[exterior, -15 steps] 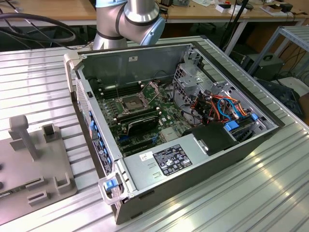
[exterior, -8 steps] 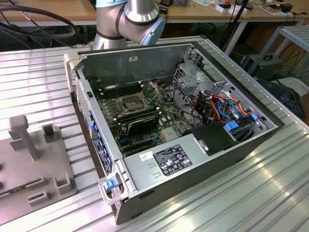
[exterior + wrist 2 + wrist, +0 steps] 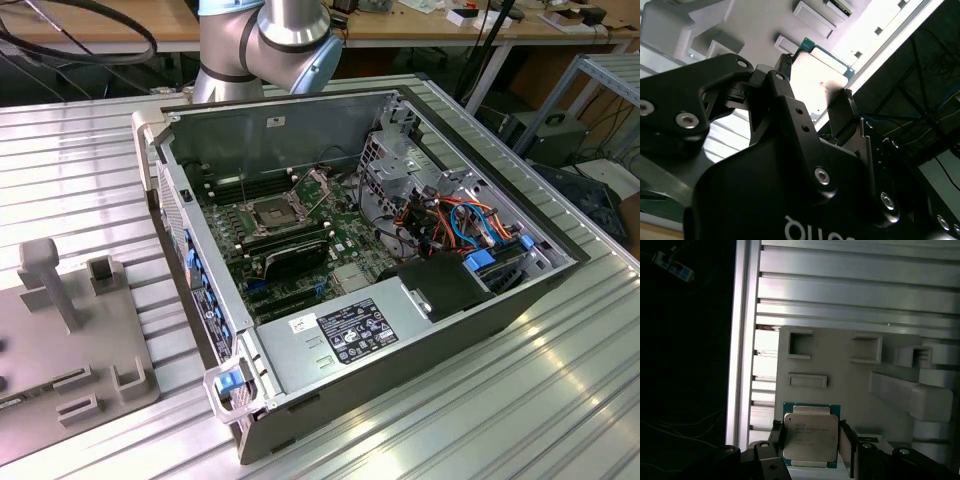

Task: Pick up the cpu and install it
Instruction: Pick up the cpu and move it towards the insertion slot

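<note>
The cpu sits in the gripper, above the fixture plate lying on the table.

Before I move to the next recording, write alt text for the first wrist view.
The end effector grips the cpu, silver top facing the camera, by two opposite edges. Behind it lies a pale grey fixture plate with raised holders, on a ribbed metal table.
</note>
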Available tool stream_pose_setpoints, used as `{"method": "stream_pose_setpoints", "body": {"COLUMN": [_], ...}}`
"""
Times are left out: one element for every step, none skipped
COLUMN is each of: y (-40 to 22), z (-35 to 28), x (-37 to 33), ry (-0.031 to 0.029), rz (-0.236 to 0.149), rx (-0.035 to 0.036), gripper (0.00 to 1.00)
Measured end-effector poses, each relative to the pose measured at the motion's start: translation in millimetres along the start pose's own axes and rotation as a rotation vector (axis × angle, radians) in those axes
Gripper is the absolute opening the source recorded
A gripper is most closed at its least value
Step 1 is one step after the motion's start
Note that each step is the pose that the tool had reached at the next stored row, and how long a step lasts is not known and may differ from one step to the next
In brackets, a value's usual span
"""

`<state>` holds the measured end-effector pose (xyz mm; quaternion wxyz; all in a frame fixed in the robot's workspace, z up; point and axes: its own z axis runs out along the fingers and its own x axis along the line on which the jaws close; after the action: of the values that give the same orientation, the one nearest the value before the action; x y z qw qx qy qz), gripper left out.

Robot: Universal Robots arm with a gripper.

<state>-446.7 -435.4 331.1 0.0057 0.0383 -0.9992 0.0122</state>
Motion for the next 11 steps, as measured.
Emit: {"method": "stream_pose_setpoints", "body": {"y": [-0.1,-0.1,-0.2,-0.3,-0.3,-0.4,-0.4,-0.4,-0.5,-0.5,-0.6], "z": [-2.7,-5.4,-8.1,-11.9,-13.5,-15.2,-17.1,-19.0,-20.9,-22.6,-24.7], "x": [0.0,0.1,0.1,0.1,0.2,0.2,0.2,0.2,0.3,0.3,0.3], "ry": [-0.0001,0.0,-0.0001,-0.0001,0.0,-0.0001,-0.0002,-0.0002,-0.0002,-0.0002,-0.0003], "rz": [0.0,0.0,0.0,0.0,0.0,0.0,0.0,0.0,0.0,0.0,0.0], "rx": [0.0,-0.0002,-0.0002,-0.0004,-0.0006,-0.0008,-0.0011,-0.0013,-0.0017,-0.0019,-0.0023], "gripper": [0.55,0.55,0.55,0.55,0.55,0.55,0.55,0.55,0.55,0.55,0.55]}}
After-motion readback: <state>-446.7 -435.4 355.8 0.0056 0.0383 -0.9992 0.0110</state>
